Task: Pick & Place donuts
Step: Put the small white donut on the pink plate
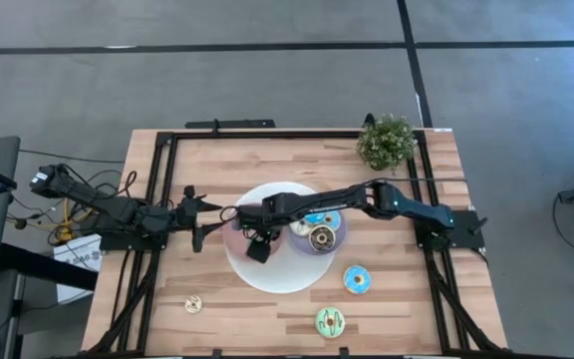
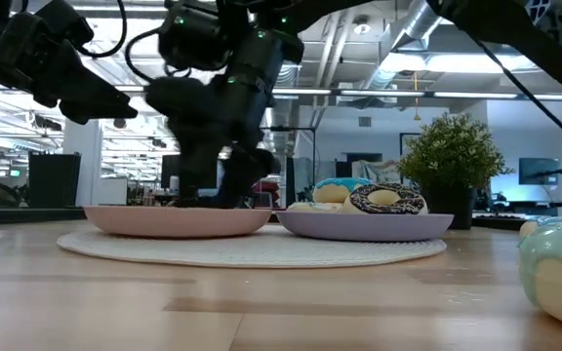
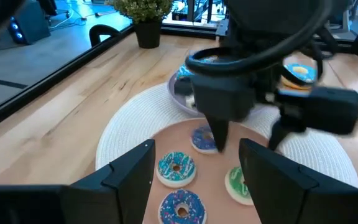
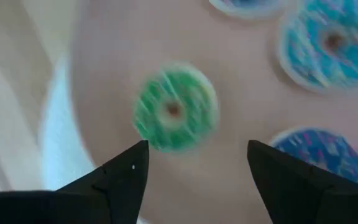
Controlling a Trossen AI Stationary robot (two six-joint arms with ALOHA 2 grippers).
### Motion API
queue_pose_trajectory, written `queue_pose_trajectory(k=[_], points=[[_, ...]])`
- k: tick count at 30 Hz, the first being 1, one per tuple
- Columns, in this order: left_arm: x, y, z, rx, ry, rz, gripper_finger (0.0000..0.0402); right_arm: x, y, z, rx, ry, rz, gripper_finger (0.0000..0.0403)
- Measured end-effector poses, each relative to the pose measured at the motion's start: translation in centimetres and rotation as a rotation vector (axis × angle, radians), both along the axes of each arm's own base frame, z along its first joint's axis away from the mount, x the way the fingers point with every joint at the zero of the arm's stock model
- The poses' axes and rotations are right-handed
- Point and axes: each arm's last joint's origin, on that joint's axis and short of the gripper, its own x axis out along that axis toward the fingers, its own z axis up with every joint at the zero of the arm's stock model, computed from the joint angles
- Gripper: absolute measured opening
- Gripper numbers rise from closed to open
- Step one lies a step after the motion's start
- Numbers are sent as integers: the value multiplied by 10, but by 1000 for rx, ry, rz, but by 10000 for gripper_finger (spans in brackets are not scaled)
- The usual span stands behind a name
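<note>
My right tool [image 1: 258,237] hangs open over the pink plate [image 2: 174,220] near the middle of the high view, fingers spread and empty. Just beyond my fingertips in the right wrist view lies a green donut [image 4: 174,114], flat on the pink plate, with a light blue donut [image 4: 328,46] at the upper right and a dark blue donut [image 4: 319,154] at the lower right. My left tool [image 1: 199,211] waits left of the plate, also open and holding nothing; its view shows the same plate with a blue-sprinkled donut [image 3: 176,168] in the lower middle.

The purple plate [image 2: 364,226], right of the pink one, carries a brown donut [image 1: 321,238] and a blue one [image 1: 319,219]. Both plates sit on a white mat [image 1: 285,274]. Loose on the counter [image 1: 237,160] toward the bottom are a blue donut [image 1: 357,280], a green donut [image 1: 329,320] and a small tan donut [image 1: 193,304]. A plant [image 1: 386,143] stands at the upper right.
</note>
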Motion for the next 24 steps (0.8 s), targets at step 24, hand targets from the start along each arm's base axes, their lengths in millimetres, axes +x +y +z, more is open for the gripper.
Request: queue_pose_trajectory(k=[24], points=[[9, -6, 10, -85, -18, -91, 226, -245, 48, 72, -215, -162, -198, 265]])
